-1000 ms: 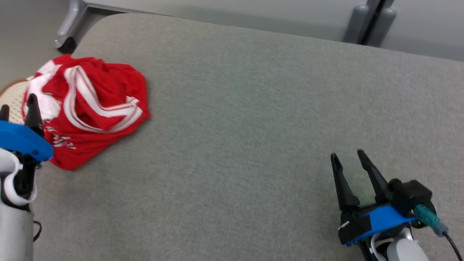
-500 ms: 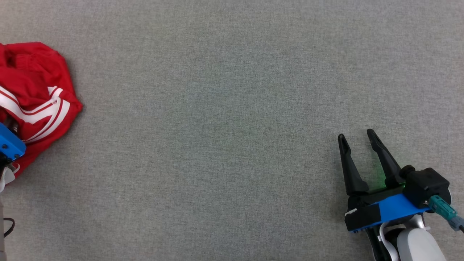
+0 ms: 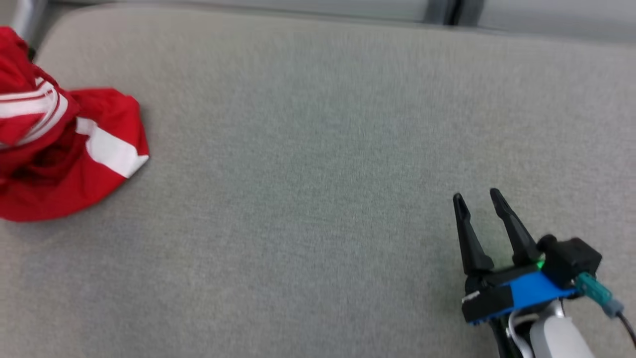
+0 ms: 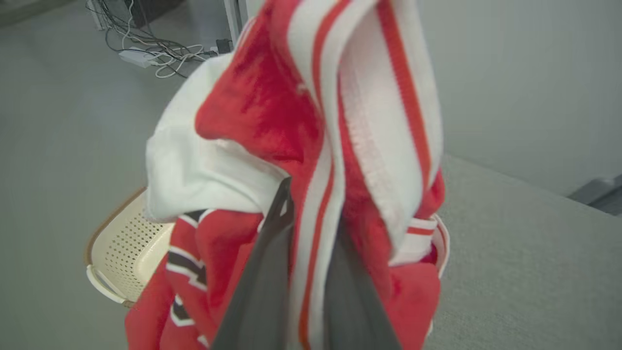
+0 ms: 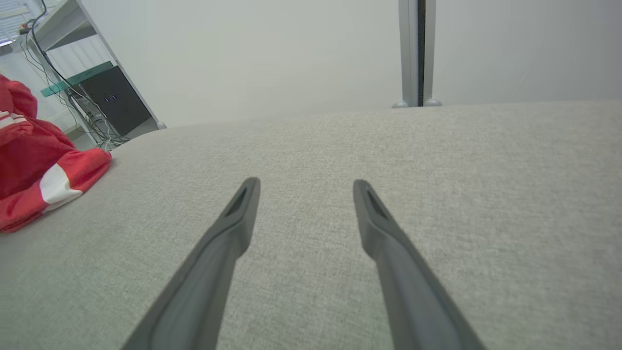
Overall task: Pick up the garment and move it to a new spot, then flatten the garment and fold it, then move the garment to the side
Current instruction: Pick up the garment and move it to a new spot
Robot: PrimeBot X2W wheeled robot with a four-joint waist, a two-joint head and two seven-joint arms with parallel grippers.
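Gripping the garment [image 3: 59, 149] by a striped fold in my left pincer [image 4: 311, 214], part raised, rest at the table [image 3: 318, 149] left edge; right pincer [image 3: 479, 201] spread wide, idle. Pickup underway, I'd say: moving, flattening, folding remain.

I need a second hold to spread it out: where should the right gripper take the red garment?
Take the white-banded corner of the garment, the flap lying on the grey surface nearest the open right gripper. Come in low from the robot's right, jaws straddling its thin edge. The left gripper is shut on the raised bunch.
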